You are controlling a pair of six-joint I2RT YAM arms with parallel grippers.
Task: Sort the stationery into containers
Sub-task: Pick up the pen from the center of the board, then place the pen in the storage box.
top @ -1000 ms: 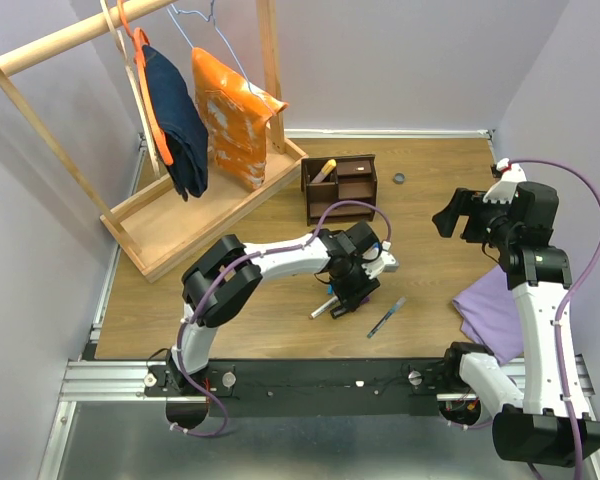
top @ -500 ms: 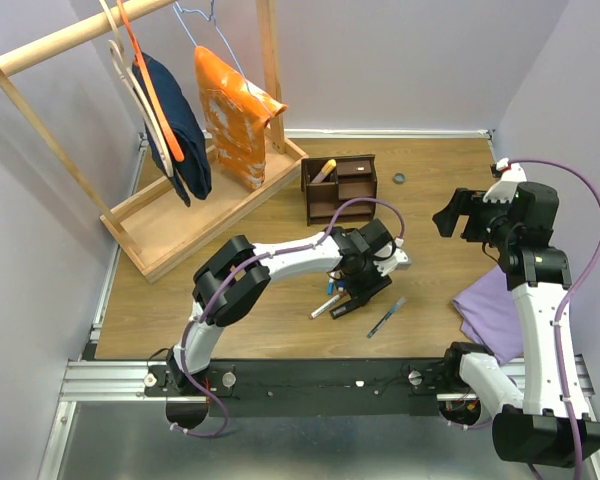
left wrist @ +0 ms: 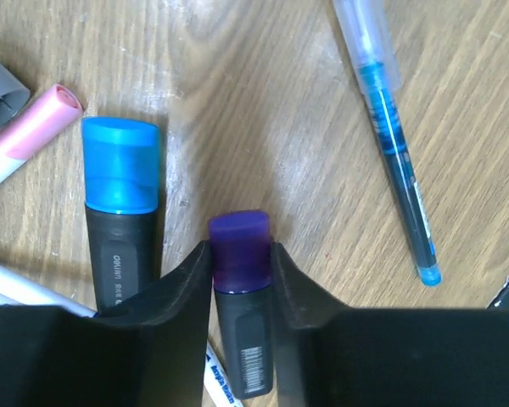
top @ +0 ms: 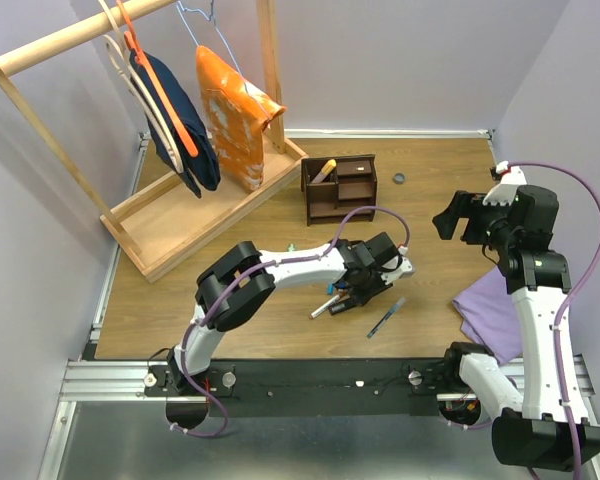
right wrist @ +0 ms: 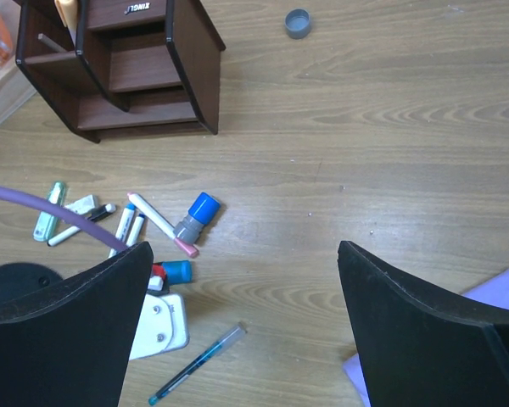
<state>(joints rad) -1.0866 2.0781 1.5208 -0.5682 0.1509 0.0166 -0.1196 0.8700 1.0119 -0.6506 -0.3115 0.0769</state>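
In the left wrist view, a dark marker with a purple cap (left wrist: 239, 254) lies on the wood, and my left gripper (left wrist: 240, 264) is shut on it, both fingers pressing the cap's sides. Beside it lie a blue-capped highlighter (left wrist: 120, 170), a pink-tipped pen (left wrist: 34, 127) and a clear blue pen (left wrist: 394, 161). In the top view the left gripper (top: 358, 292) is low over the pile of stationery, in front of the dark brown organizer (top: 340, 187). The right gripper (top: 450, 218) hovers high at the right, wide open (right wrist: 246, 322) and empty.
A pale wooden clothes rack (top: 180, 215) with hanging garments fills the back left. A purple cloth (top: 490, 305) lies at the right edge, a small grey cap (top: 400, 178) to the right of the organizer. A blue-topped stamp (right wrist: 198, 216) and a pale green eraser (right wrist: 49, 212) lie among the pens.
My left gripper shifted slightly right over the pile and its fingers narrowed onto the purple-capped marker. The garments on the rack swung. The right arm stayed still.
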